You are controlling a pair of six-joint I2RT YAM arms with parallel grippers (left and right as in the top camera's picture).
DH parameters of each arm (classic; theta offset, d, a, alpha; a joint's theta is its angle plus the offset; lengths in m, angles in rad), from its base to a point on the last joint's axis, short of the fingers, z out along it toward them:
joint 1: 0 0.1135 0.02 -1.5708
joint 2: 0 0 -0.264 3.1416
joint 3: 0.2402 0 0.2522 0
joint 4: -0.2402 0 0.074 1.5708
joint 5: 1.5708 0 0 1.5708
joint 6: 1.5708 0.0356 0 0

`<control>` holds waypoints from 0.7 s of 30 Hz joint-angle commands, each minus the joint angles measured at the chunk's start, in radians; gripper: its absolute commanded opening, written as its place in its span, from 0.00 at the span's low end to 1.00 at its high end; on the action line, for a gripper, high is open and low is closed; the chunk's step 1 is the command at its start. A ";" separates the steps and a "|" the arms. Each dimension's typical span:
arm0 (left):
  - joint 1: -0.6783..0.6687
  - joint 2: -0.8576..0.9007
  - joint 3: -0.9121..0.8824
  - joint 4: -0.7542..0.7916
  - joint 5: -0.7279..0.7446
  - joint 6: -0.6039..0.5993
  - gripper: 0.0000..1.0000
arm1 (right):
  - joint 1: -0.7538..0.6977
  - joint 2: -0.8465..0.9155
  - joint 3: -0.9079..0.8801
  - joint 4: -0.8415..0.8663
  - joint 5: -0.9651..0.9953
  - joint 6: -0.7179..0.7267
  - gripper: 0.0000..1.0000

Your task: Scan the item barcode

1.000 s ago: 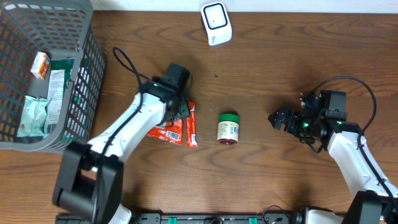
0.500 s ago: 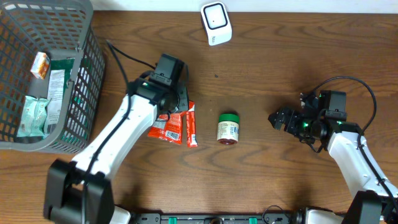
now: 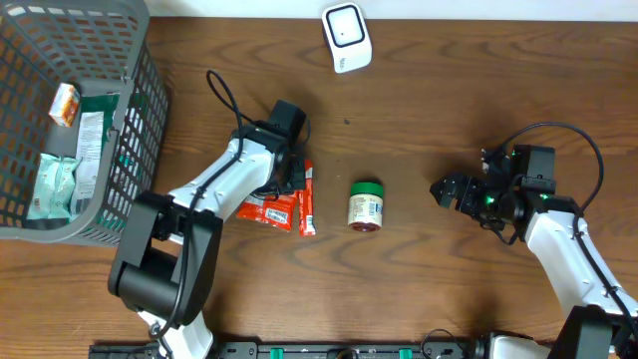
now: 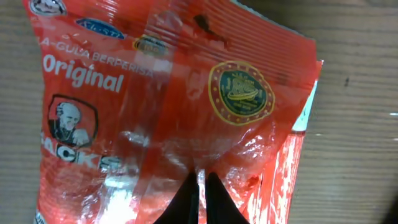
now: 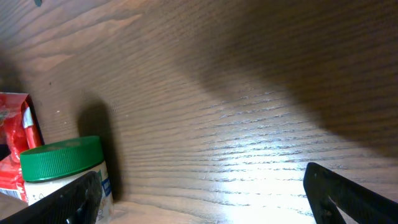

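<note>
Tabletop [image 3: 429, 289], dark brown wood grain

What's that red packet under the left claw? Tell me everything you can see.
The red packet is glossy, crinkled plastic film, printed with "Original" in white, a portrait of a man and a round green-and-gold seal. It lies flat on the wooden table, left of the green-lidded jar. The left claw is shut above it.
</note>
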 commanded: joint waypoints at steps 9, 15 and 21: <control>0.057 -0.160 0.103 -0.072 -0.019 0.047 0.12 | -0.008 -0.013 0.013 0.000 -0.004 0.013 0.99; 0.116 -0.203 0.093 -0.100 -0.154 0.047 0.12 | -0.008 -0.013 0.013 0.000 -0.004 0.013 0.99; 0.127 -0.144 0.032 -0.098 -0.148 0.047 0.12 | -0.008 -0.013 0.013 0.000 -0.004 0.013 0.99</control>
